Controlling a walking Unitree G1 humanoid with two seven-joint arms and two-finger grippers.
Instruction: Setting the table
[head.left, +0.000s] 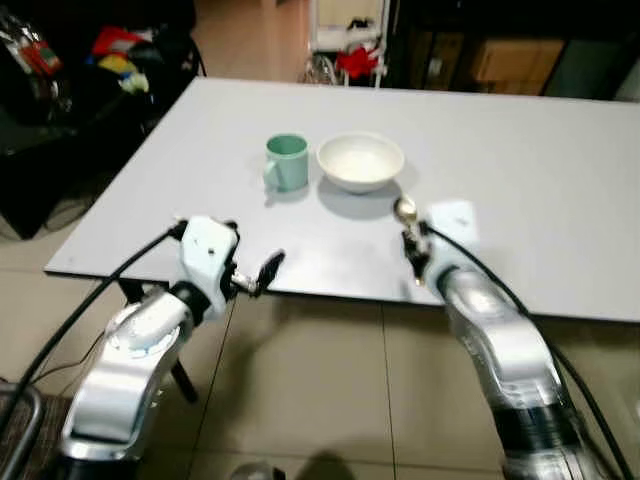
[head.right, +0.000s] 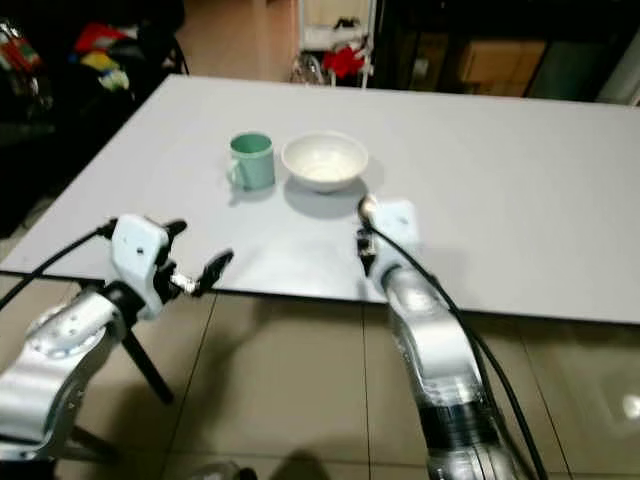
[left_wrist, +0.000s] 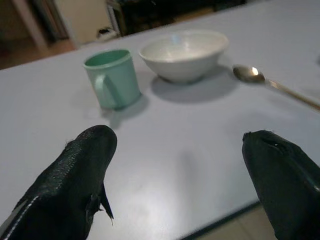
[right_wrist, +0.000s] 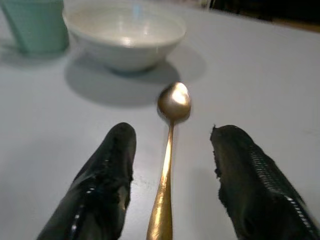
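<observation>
Spoon (right_wrist: 169, 150) of golden metal lies flat on the pale grey surface (head.left: 520, 170), its bowl end pointing toward the white bowl (head.left: 360, 160) and its handle running back toward the near edge. The right gripper (right_wrist: 172, 190) sits low over the handle, its jaws spread moderately with one black finger on each side of the handle and a gap left on both sides, so nothing is clamped. The white bowl stands just beyond the spoon's tip, apart from it, casting a soft shadow on the surface. Just beside the bowl, on the robot's left, stands a green mug (head.left: 287, 161), upright, with its handle turned toward the near edge; mug and bowl are close but do not touch. The left gripper (left_wrist: 182, 170) hovers at the near edge of the surface, well apart from the mug, with its jaws spread wide and nothing between them. The silver arms reach forward from below, each trailing a black cable. Under the surface's near edge lies a floor (head.left: 320, 380) of beige tiles. Beyond the far edge the room is dark, with a white rack (head.left: 345, 40) holding something red, and a heap of colourful things at the far left.
</observation>
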